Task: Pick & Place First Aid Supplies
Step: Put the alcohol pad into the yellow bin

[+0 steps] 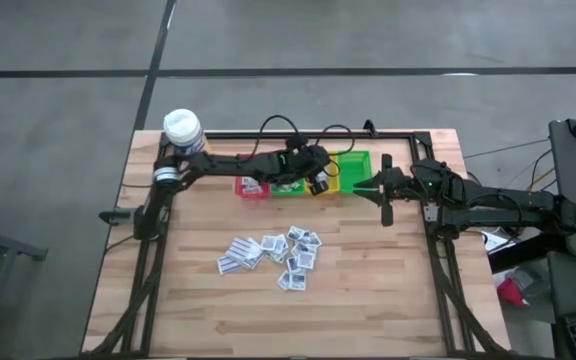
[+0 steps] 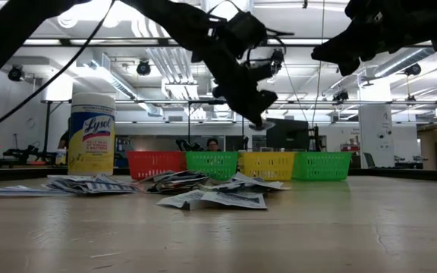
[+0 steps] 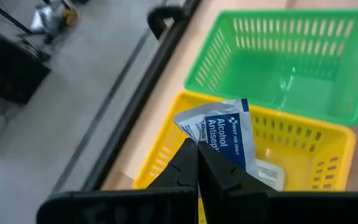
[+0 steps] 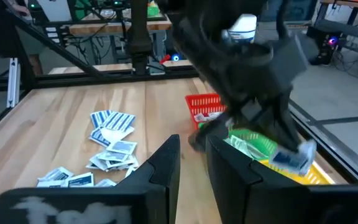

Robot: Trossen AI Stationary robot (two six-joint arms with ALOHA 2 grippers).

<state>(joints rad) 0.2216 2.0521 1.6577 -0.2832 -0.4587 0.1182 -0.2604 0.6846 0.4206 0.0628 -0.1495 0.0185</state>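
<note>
Alcohol sachet (image 3: 229, 134) hangs pinched in the left gripper (image 3: 197, 163), directly above the yellow bin (image 3: 328, 134) (1 packet already inside); right gripper (image 4: 192, 158) waits nearby, fingers parted.

Wooden table (image 1: 368, 300) bearing sachets (image 1: 273, 253), bins (image 1: 308, 180), bottle (image 1: 182, 128)

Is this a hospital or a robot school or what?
Probably a robotics lab or workshop. The wooden table stands on a grey concrete floor, the low view shows exposed ceiling ducts and strip lights, and the right wrist view shows workbenches crowded with cables and equipment.
</note>
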